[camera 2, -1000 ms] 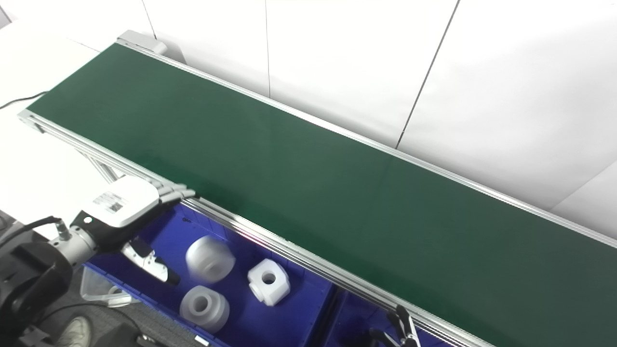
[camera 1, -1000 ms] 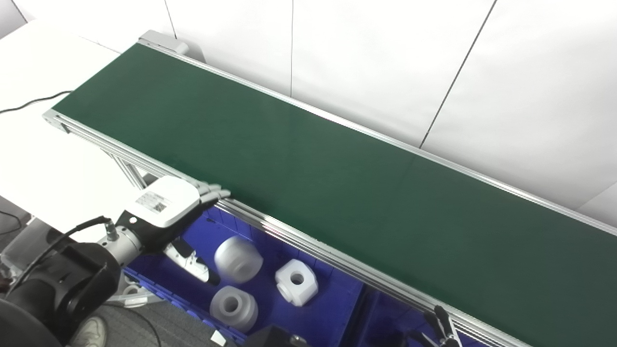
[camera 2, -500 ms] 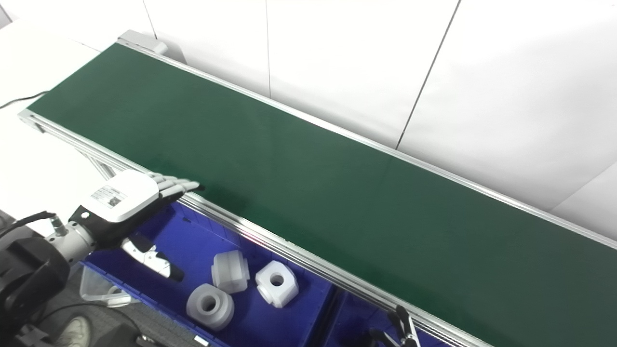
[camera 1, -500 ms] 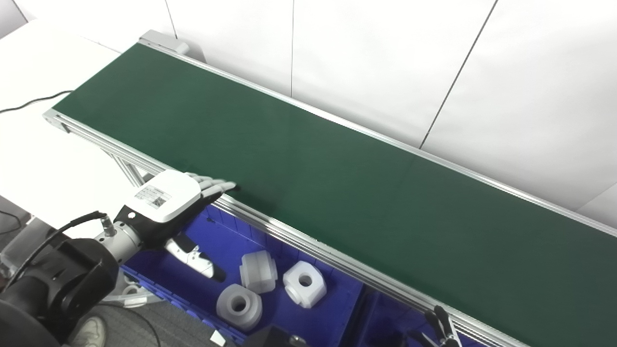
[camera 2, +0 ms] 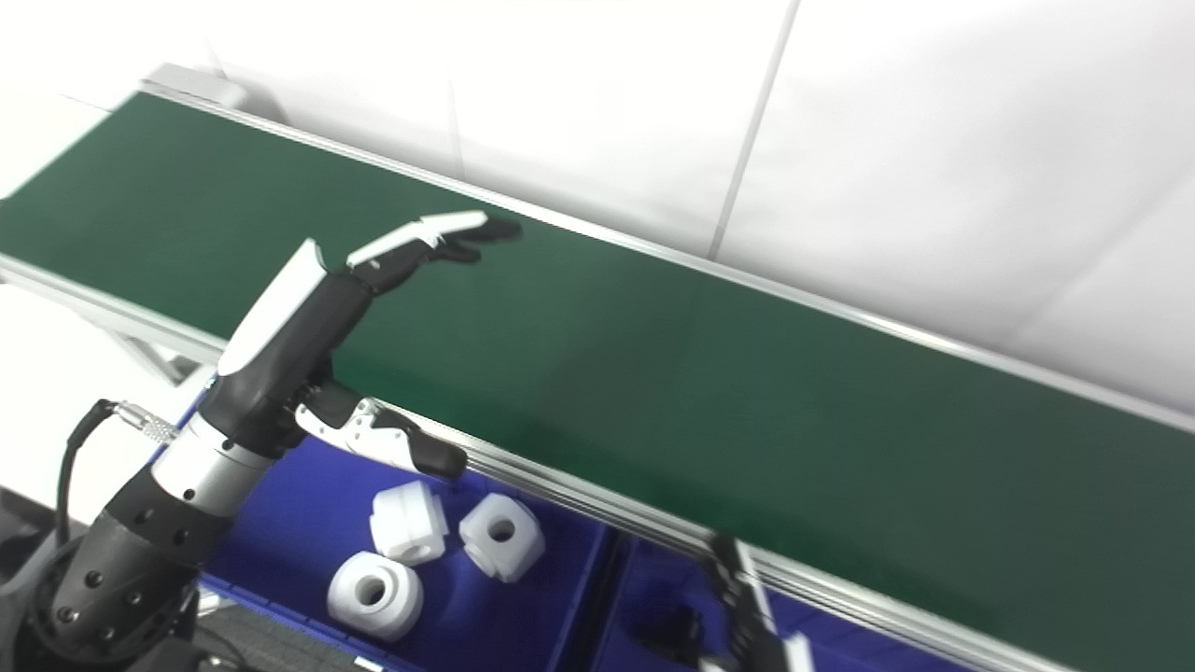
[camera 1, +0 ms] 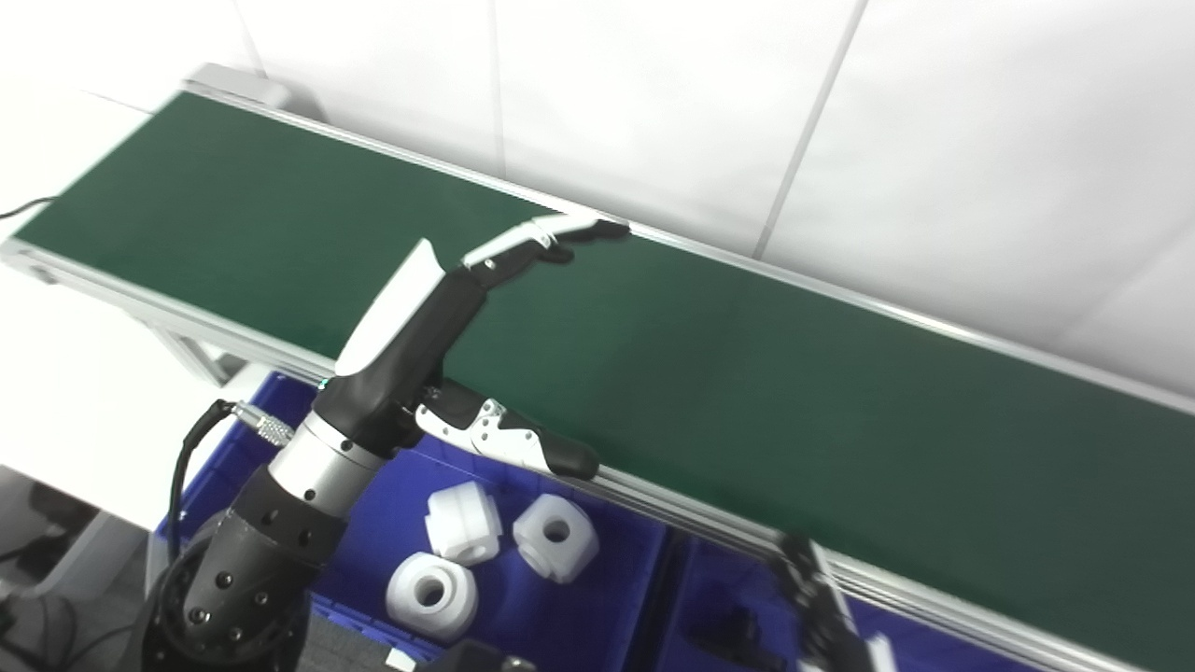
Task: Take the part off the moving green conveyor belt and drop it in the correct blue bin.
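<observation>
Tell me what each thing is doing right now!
Left hand: open, empty, fingers stretched out above the belt.
Right hand: only partly in view at the bottom edge; open.
Green conveyor belt: bare, no part on it.
Left blue bin: holds three white parts.
White parts: lying together on the bin floor.
</observation>
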`<state>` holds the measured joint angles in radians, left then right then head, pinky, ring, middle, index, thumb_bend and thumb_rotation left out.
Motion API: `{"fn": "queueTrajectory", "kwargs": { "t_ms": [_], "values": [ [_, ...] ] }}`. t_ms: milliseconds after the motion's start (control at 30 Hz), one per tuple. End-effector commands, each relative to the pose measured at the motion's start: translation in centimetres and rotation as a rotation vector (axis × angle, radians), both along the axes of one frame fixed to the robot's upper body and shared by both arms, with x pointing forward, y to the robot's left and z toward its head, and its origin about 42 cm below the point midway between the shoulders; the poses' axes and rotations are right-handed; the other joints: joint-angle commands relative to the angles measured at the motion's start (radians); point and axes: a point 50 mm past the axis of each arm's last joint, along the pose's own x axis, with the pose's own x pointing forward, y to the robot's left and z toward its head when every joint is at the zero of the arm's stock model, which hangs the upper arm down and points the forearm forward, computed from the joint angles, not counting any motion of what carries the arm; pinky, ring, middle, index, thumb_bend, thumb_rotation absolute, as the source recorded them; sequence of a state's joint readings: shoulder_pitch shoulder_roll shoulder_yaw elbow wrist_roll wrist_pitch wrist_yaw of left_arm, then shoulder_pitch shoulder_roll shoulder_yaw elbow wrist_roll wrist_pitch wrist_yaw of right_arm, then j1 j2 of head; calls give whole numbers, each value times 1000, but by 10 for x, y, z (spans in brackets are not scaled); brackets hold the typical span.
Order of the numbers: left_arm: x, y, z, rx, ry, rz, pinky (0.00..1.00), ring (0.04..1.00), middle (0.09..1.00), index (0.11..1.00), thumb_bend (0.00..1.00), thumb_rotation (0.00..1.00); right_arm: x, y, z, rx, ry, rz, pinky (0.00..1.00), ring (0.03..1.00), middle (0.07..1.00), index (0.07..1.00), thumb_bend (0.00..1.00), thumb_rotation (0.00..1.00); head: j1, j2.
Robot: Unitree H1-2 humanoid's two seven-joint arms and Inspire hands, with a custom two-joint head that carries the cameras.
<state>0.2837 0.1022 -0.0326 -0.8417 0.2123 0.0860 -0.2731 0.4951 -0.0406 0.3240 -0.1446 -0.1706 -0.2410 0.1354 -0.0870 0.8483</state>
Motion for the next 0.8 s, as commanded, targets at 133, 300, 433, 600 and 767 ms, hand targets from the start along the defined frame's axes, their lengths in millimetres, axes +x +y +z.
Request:
{"fn": "queueTrajectory", "kwargs": {
  "t_ms": [133, 300, 433, 600, 767],
  "values": [
    [1, -24, -46, -200, 149, -82, 845, 892, 876, 847, 798, 699, 13, 36, 9, 35, -62, -27, 978, 976, 1000, 981, 845, 961, -162, -13],
    [-28, -20, -81, -211, 292, -166, 900, 910, 903, 884, 731, 655, 12, 46, 6, 49, -41, -44, 1000, 992, 1000, 996, 823, 958, -229, -21],
    [-34, -25, -93, -225, 338, -182, 947, 930, 911, 885, 742, 639, 13, 47, 7, 56, -70, -77, 1000, 993, 1000, 989, 818, 954, -241, -27],
    [-18, -37, -90, -257, 266, -165, 963, 947, 933, 912, 769, 676, 12, 44, 20, 21, -172, -124, 995, 999, 1000, 990, 866, 994, -213, -32],
    [-5, -50, -84, -309, 163, -147, 925, 931, 917, 910, 764, 657, 10, 33, 48, 0, -331, -186, 943, 972, 983, 985, 859, 1000, -182, -23]
  ]
}}
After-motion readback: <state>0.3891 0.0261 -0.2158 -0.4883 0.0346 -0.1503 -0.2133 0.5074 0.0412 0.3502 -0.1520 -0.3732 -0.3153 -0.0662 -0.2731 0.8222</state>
